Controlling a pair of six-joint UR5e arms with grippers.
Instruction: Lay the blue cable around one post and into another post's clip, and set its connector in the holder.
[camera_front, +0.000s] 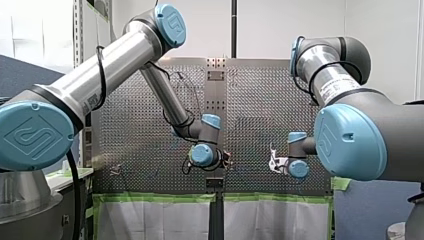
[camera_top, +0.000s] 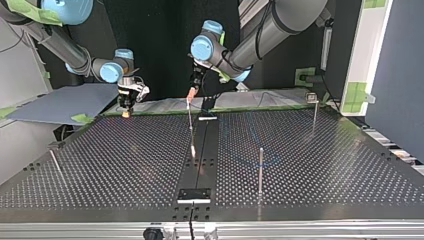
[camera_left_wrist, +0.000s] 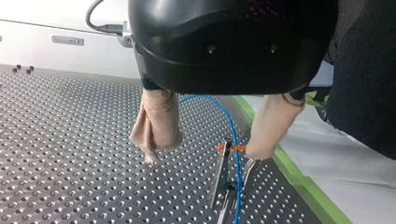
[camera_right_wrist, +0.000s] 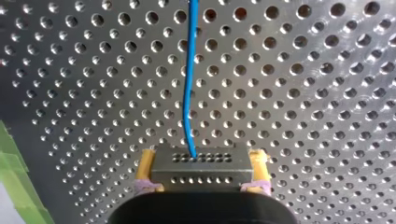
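My right pincer (camera_right_wrist: 203, 156), upper left in the top view, clamps the connector (camera_right_wrist: 201, 170), and the blue cable (camera_right_wrist: 188, 84) runs ahead over the table (camera_right_wrist: 303, 93). My left pincer (camera_left_wrist: 201, 155), upper middle there, hangs spread apart, the cable passing between its fingers (camera_left_wrist: 156, 123) beside the orange-clipped post (camera_left_wrist: 223, 172).

A: The cable (camera_right_wrist: 188, 93) is reading plain blue. How is the table (camera_top: 125, 160) looking?
B: The table is showing grey metal, dotted throughout with a regular grid of holes; green tape (camera_left_wrist: 304, 186) is edging it.
A: Noted. Next?
B: My left gripper (camera_left_wrist: 203, 156) is wearing beige pads (camera_left_wrist: 156, 121) under black housing (camera_left_wrist: 233, 46); my right gripper (camera_right_wrist: 201, 170) is showing yellow pads (camera_right_wrist: 145, 168). The connector (camera_right_wrist: 201, 163) is reading dark grey, with rows of small holes. A small tag (camera_left_wrist: 232, 147) is showing orange.
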